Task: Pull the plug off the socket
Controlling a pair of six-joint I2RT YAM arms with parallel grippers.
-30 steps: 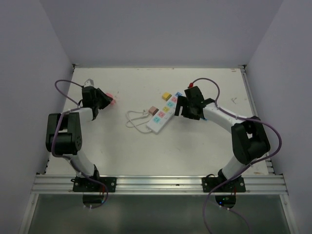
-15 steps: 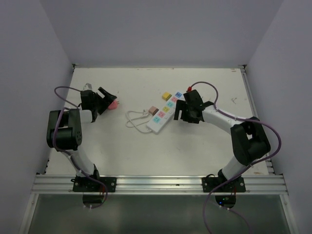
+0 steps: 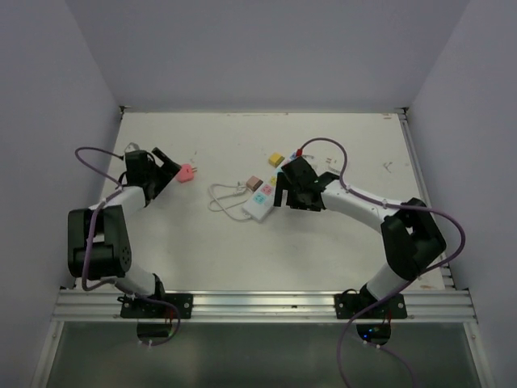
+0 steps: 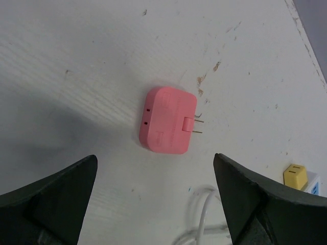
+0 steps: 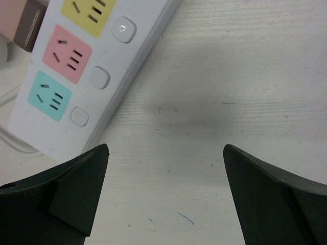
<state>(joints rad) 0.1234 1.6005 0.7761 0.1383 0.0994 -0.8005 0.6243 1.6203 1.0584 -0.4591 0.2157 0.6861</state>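
White tabletop (image 3: 202,234) is enclosed by pale walls, and the socket (image 3: 260,202) is laid diagonally near its middle. A pink plug (image 4: 167,120) is laid free on the left, prongs bared, well apart from the socket. The left gripper (image 4: 155,168) is held spread wide just left of the plug, touching nothing. The right gripper (image 5: 164,153) is likewise spread and empty, just beside the socket's right edge.

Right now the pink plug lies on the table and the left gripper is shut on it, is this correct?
No. The pink plug lies on the table, but the left gripper is open, not shut on it; the left wrist view shows this.
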